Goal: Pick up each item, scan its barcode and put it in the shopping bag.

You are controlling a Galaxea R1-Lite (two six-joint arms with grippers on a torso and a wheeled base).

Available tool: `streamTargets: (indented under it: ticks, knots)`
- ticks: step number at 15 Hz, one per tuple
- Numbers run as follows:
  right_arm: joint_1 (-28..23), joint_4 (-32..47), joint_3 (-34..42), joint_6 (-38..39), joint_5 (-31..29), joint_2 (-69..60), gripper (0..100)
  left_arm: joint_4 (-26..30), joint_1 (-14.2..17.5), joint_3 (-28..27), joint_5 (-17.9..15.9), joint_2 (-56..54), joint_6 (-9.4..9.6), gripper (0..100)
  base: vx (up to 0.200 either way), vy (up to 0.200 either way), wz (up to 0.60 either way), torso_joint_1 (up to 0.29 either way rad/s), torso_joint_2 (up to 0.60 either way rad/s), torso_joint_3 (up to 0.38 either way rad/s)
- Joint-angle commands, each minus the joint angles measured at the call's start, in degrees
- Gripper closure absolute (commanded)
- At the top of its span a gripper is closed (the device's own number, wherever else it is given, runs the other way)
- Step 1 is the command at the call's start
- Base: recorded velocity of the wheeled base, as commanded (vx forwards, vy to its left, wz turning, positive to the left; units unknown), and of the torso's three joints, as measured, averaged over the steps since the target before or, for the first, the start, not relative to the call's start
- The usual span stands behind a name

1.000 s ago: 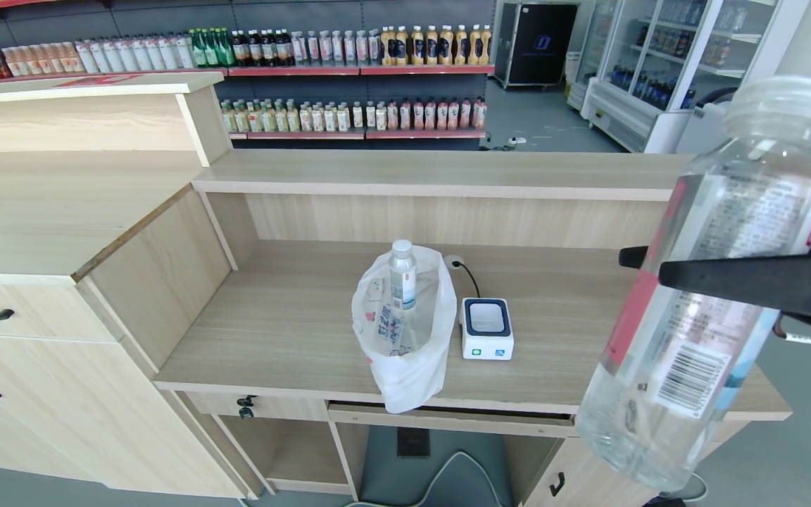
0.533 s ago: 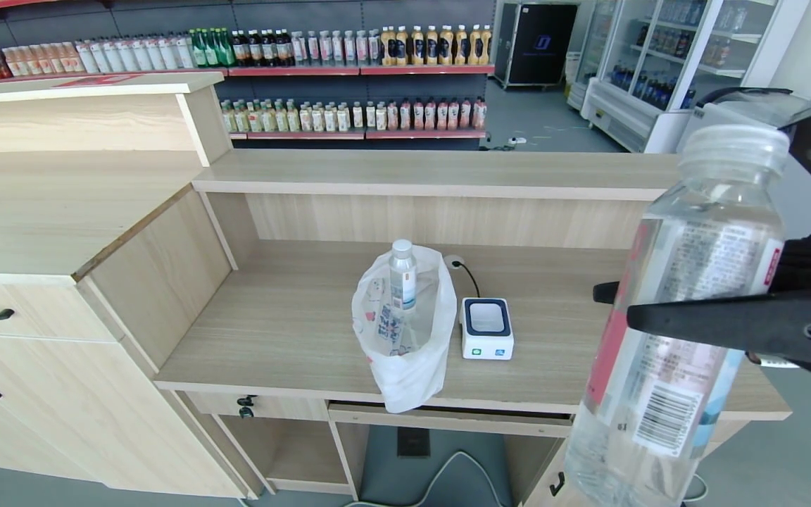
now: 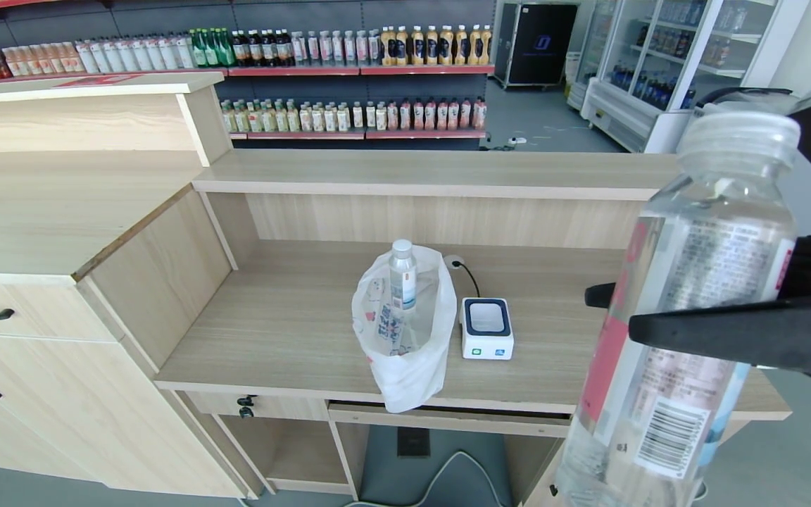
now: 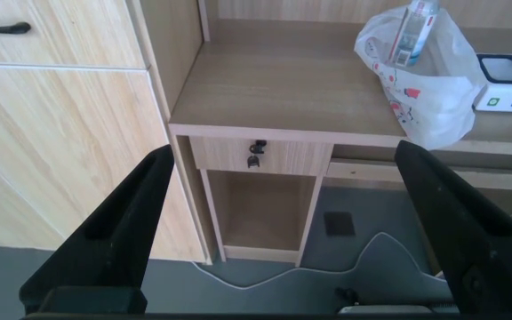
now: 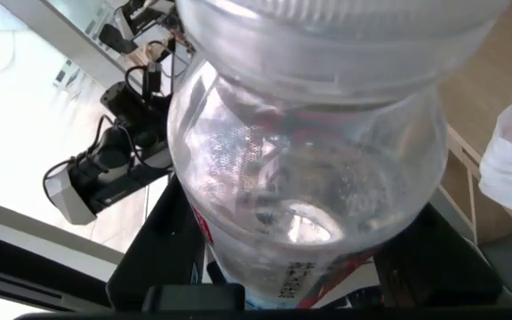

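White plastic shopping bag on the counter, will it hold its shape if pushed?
Probably floppy: the thin white plastic shopping bag is crumpled and sagging. The clear bottle standing inside likely weighs it down. Its bottom bulges past the edge of the wooden counter, so a shove might slide it off.

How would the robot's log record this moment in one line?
right fingers: shut on water bottle | left fingers: open | shopping bag: holds one bottle | scanner: beside bag

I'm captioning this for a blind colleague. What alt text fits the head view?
The right end effector grips a clear water bottle, nearly upright and close to the camera. Behind, on a wooden counter, a white plastic bag holds a second bottle, with a small scanner beside it.
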Motion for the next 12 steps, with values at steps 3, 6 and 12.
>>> streamTargets:
  ticks: [3,6,12]
  knots:
    - [2.0,0.0,-1.7,0.2,0.0,1.1,100,0.0,0.0,0.0,0.0,0.0,0.00,0,0.000,0.000,0.00,0.000,0.00,0.000]
    - [3.3,0.0,-2.0,0.1,0.0,1.2,100,0.0,0.0,0.0,0.0,0.0,0.00,0,0.000,0.000,0.00,0.000,0.00,0.000]
    - [3.4,-0.5,-3.7,-0.1,0.1,2.9,100,0.0,0.0,0.0,0.0,0.0,0.00,0,0.000,0.000,0.00,0.000,0.00,0.000]
